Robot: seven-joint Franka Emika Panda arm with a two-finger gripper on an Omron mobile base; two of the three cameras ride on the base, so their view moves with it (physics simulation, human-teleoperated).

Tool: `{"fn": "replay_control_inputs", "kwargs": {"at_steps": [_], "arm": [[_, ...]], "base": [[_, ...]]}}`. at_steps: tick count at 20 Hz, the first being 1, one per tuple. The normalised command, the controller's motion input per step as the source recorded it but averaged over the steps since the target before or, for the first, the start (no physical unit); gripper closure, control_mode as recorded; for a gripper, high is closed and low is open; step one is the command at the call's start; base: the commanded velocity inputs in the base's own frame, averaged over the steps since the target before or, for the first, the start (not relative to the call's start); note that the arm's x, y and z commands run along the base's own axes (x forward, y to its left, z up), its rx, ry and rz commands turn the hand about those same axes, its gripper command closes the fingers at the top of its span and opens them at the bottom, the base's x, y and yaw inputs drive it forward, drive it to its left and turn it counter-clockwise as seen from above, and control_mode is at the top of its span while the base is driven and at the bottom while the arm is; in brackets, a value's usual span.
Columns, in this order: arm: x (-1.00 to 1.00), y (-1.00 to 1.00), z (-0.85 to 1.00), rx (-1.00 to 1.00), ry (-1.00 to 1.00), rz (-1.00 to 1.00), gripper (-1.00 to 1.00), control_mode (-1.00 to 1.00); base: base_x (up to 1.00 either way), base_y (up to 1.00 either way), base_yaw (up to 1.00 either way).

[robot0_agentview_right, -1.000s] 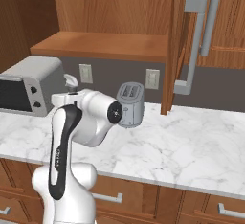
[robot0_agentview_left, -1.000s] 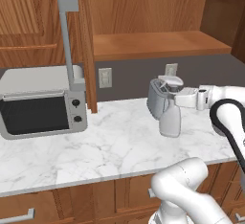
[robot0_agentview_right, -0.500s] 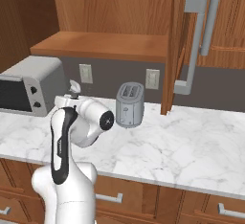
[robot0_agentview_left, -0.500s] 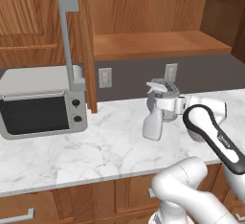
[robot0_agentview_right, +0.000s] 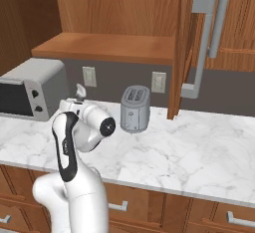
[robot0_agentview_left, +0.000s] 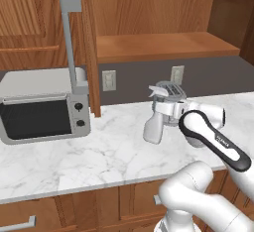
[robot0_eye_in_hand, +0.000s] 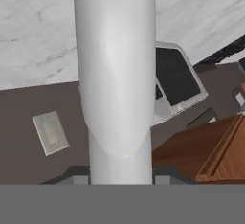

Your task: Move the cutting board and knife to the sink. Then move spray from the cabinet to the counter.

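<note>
Gripper: the gripper is clamped on the spray, holding the pale bottle by its upper part, above the counter; whether the base touches the marble cannot be told.
Spray: tilted, nozzle at 12 o'clock and its base leaning toward 7 o'clock in the left base view; in the hand view the spray runs as a broad pale column from 12 to 6 o'clock.
Arm: it rises at 5 o'clock in the left base view, folds at a dark elbow and reaches toward 10 o'clock, the wrist level over the counter.
Toaster: just behind the gripper in the left base view; in the right base view the toaster stands clear of the arm at 3 o'clock of it.
Oven: the oven sits at 9 o'clock of the spray, well apart.
Cabinet: the cabinet is open overhead, its door edge and grey handle at 10 o'clock.
Outlet: the hand view catches an outlet at 8 o'clock of the bottle.
</note>
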Motion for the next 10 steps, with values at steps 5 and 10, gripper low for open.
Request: {"fn": "replay_control_inputs", "kwargs": {"at_steps": [5,10], "arm": [[0.29,0.0,-0.3,-0.12,-0.14,0.0,1.0,-1.0],[0.22,0.0,-0.36,-0.1,-0.04,0.0,1.0,-1.0]], "base": [[0.0,0.0,0.0],[0.0,0.0,0.0]]}}
